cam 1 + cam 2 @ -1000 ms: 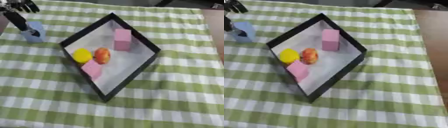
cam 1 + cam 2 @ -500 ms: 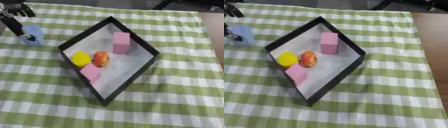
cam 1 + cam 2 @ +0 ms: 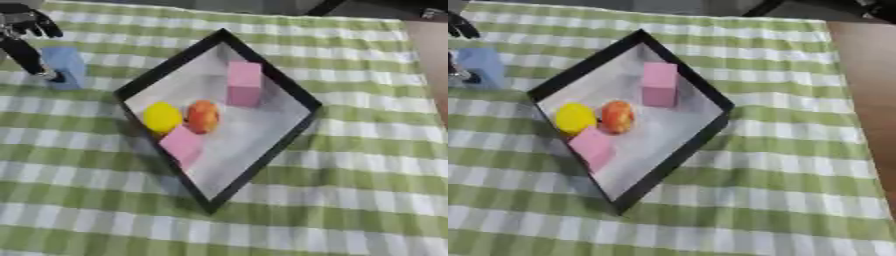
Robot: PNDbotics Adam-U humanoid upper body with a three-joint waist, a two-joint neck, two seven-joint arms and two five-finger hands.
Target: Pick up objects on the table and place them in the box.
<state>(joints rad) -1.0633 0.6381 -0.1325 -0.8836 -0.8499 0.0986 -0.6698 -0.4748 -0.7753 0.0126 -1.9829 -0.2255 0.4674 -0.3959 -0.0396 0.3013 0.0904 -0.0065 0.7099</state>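
Note:
A blue block (image 3: 66, 65) stands on the green checked cloth at the far left. My left hand (image 3: 24, 31) comes down from the upper left corner and hangs above the cloth at the block's left side; whether it holds the block does not show. To the right lies the black box (image 3: 262, 75), set cornerwise, with a white floor. In it are a tall pink block (image 3: 244, 83), a yellow piece (image 3: 162, 117), an orange-red fruit (image 3: 203, 115) and a lower pink block (image 3: 182, 143). The right hand is out of view.
The checked cloth (image 3: 350, 200) spreads wide in front of and to the right of the box. A brown strip of bare table (image 3: 868, 90) runs down the right edge. Dark shapes lie beyond the cloth's far edge.
The whole picture has shifted slightly, so the camera moved. My left hand stays at the blue block, which rests in the same spot relative to the box.

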